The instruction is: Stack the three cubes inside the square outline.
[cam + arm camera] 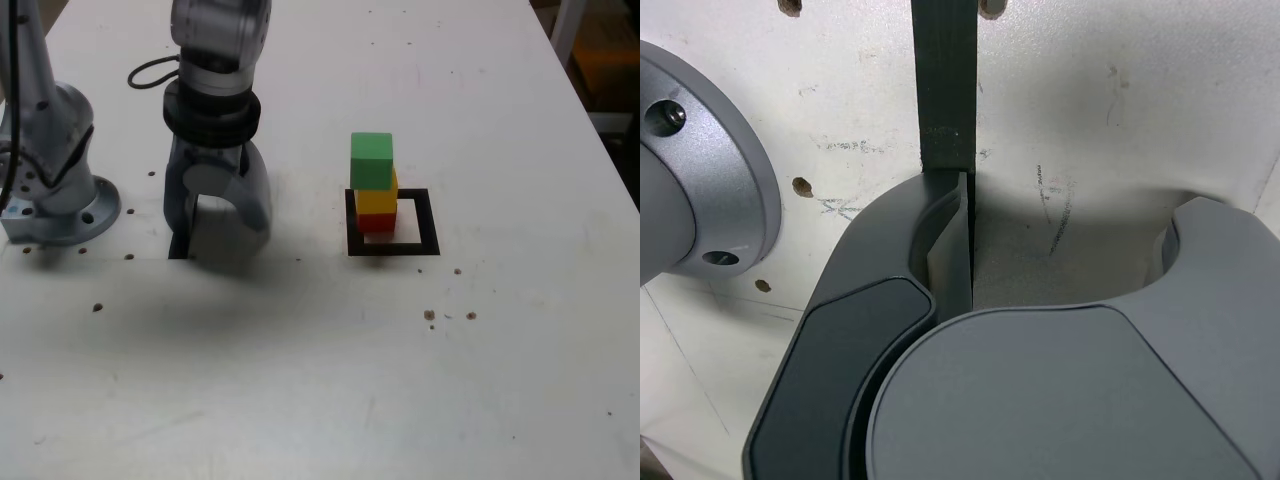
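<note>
The jaws (230, 215) stand spread, with bare bench (330, 360) showing between them in the wrist view (1065, 250), and they pinch nothing. They point down close over the bench, beside the arm's round base (62, 215). One finger stands over the narrow black strip (945, 85), which runs out from under it.

The task's blocks lie well apart from the jaws, toward the exterior view's right. There they form a column: the red cube (377, 224) at the bottom, the yellow cube (376, 202) on it, the green cube (371, 161) on top. The column stands within the square outline (430, 222), nearer its left side in the exterior view, with white showing to its right. The green cube looks a little out of line with the yellow one, toward that view's left, though the column appears to stand unaided.

By this look the stacking is done, and no further grasp is called for. The relation that matters is the wide gap between jaws and column: any move should keep it, since a sideways sweep toward the outline could knock the green cube off.
</note>
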